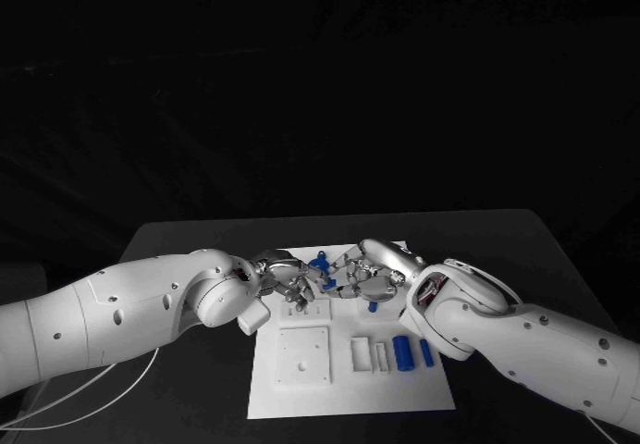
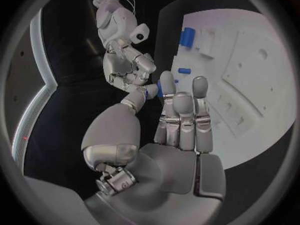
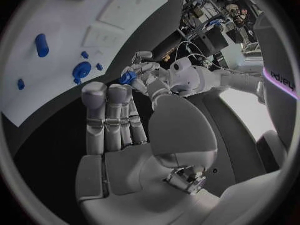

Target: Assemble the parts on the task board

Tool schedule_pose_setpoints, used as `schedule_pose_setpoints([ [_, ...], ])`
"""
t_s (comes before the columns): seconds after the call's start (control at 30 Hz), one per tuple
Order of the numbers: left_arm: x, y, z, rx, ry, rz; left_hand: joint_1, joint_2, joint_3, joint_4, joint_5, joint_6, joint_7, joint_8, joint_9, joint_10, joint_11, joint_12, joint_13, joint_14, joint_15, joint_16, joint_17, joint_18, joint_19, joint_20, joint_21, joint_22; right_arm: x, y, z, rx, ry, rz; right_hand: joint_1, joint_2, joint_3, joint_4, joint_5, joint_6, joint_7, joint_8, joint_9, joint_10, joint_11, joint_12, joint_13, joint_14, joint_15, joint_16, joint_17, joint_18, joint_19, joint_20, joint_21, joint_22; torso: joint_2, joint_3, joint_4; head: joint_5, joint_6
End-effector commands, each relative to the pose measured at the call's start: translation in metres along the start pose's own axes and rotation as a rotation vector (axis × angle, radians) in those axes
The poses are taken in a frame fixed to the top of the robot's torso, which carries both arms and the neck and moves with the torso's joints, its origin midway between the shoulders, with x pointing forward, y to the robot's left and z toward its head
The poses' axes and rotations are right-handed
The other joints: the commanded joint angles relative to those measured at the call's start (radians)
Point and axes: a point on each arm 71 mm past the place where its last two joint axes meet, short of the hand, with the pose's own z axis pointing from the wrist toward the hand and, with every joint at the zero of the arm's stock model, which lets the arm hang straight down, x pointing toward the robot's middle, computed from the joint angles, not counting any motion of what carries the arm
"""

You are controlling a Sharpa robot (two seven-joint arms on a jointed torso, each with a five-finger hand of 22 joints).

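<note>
Both hands meet above your task board [image 1: 350, 388]: left hand [image 1: 284, 277] pinches a blue part [image 3: 127, 77]; right hand [image 1: 367, 277] fingers lie straight, together.

A black table [image 1: 174, 242] fills the lower middle of the head view, its far edge running from about 10 to 2 o'clock. Beyond that edge, from 9 through 12 to 3 o'clock, the room is dark. In the right wrist view, cluttered equipment [image 3: 215, 15] stands in bright light.
</note>
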Motion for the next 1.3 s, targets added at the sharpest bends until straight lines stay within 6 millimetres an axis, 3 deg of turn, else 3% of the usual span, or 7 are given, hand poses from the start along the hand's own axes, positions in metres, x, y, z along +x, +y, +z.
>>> schedule_pose_setpoints([
  [0.03, 0.001, -0.001, 0.000, 0.003, 0.001, 0.003, 0.008, 0.002, 0.063, -0.056, 0.001, 0.151, -0.115, -0.003, 0.001, 0.043, -0.008, 0.006, -0.001, 0.017, -0.013, -0.003, 0.001, -0.001, -0.002, -0.002, 0.002, 0.019, 0.004, -0.002, 0.000, 0.012, 0.047, -0.023, 0.020, 0.006, -0.026, 0.008, 0.003, -0.012, 0.004, -0.005, -0.001, -0.008, 0.001, 0.007, -0.012, -0.006, 0.001, 0.007, -0.005, 0.020, 0.005, 0.007, -0.010, 0.080, 0.000, 0.0004, -0.0012, 0.001, 0.001],
  [0.43, -0.007, 0.004, 0.000, -0.052, -0.039, 0.135, 0.008, 0.002, 0.064, -0.056, 0.003, 0.154, -0.115, -0.007, 0.004, 0.044, -0.008, 0.010, -0.001, 0.020, -0.014, -0.004, 0.004, 0.000, 0.000, -0.002, 0.004, 0.019, -0.010, -0.018, -0.004, 0.073, -0.062, -0.017, 0.020, -0.006, 0.010, 0.018, 0.045, -0.012, 0.004, -0.004, -0.001, -0.007, -0.002, 0.017, -0.031, 0.000, -0.002, 0.009, -0.015, 0.020, 0.014, 0.004, -0.018, 0.080, -0.002, 0.0018, 0.0009, 0.005, -0.002],
  [0.67, -0.017, 0.011, 0.001, -0.145, -0.103, 0.259, 0.007, -0.003, 0.076, -0.057, 0.005, 0.162, -0.116, -0.013, 0.006, 0.044, -0.008, 0.015, -0.003, 0.023, -0.015, -0.005, 0.007, 0.001, 0.000, -0.003, 0.012, 0.020, -0.034, -0.038, -0.009, 0.130, -0.126, 0.022, 0.023, -0.006, 0.014, 0.015, 0.049, -0.007, 0.003, -0.004, -0.001, -0.006, -0.003, 0.017, -0.034, 0.000, -0.002, 0.008, -0.016, 0.020, 0.014, 0.004, -0.020, 0.080, -0.006, 0.0018, -0.0048, 0.012, 0.000],
  [0.8, -0.020, 0.014, 0.003, -0.218, -0.148, 0.316, 0.007, -0.006, 0.081, -0.056, 0.004, 0.165, -0.117, -0.015, 0.006, 0.045, -0.010, 0.019, -0.005, 0.031, -0.016, -0.009, 0.006, 0.002, 0.004, -0.004, 0.016, 0.019, -0.050, -0.049, -0.008, 0.167, -0.163, 0.037, 0.021, -0.005, 0.015, 0.016, 0.049, -0.005, 0.003, -0.004, -0.001, -0.005, -0.003, 0.018, -0.034, 0.000, -0.002, 0.008, -0.017, 0.019, 0.014, 0.004, -0.019, 0.081, -0.012, 0.0043, -0.0089, 0.017, -0.002],
  [1.07, -0.018, 0.018, 0.012, -0.304, -0.215, 0.408, 0.005, -0.009, 0.086, -0.057, 0.003, 0.171, -0.118, -0.018, 0.007, 0.046, -0.010, 0.028, -0.010, 0.040, -0.016, -0.015, 0.006, 0.001, 0.005, -0.005, 0.020, 0.019, -0.083, -0.074, -0.003, 0.244, -0.230, 0.037, 0.020, -0.006, 0.019, 0.015, 0.053, -0.003, 0.002, -0.004, -0.001, -0.005, -0.004, 0.018, -0.036, -0.001, -0.002, 0.008, -0.018, 0.019, 0.014, 0.004, -0.019, 0.081, -0.032, 0.0101, -0.0165, 0.027, -0.021],
  [1.17, -0.015, 0.023, 0.018, -0.335, -0.228, 0.436, 0.004, -0.010, 0.087, -0.056, 0.002, 0.172, -0.118, -0.018, 0.007, 0.046, -0.010, 0.031, -0.012, 0.042, -0.016, -0.016, 0.007, 0.001, 0.006, -0.005, 0.021, 0.019, -0.096, -0.082, 0.001, 0.267, -0.261, 0.031, 0.018, -0.005, 0.023, 0.014, 0.056, 0.001, 0.001, -0.004, -0.001, -0.004, -0.004, 0.019, -0.037, 0.000, -0.002, 0.008, -0.018, 0.019, 0.014, 0.004, -0.018, 0.081, -0.044, 0.0135, -0.0186, 0.033, -0.035],
  [1.3, -0.012, 0.026, 0.023, -0.353, -0.243, 0.460, 0.003, -0.009, 0.087, -0.056, -0.008, 0.171, -0.118, -0.020, 0.008, 0.045, -0.009, 0.031, -0.014, 0.043, -0.016, -0.018, 0.006, 0.001, 0.007, -0.004, 0.022, 0.019, -0.109, -0.087, 0.005, 0.285, -0.290, 0.025, 0.018, -0.006, 0.029, 0.013, 0.058, 0.004, 0.001, -0.004, -0.001, -0.003, -0.005, 0.020, -0.038, 0.000, -0.003, 0.009, -0.018, 0.018, 0.014, 0.003, -0.017, 0.081, -0.052, 0.0146, -0.0195, 0.036, -0.044],
])
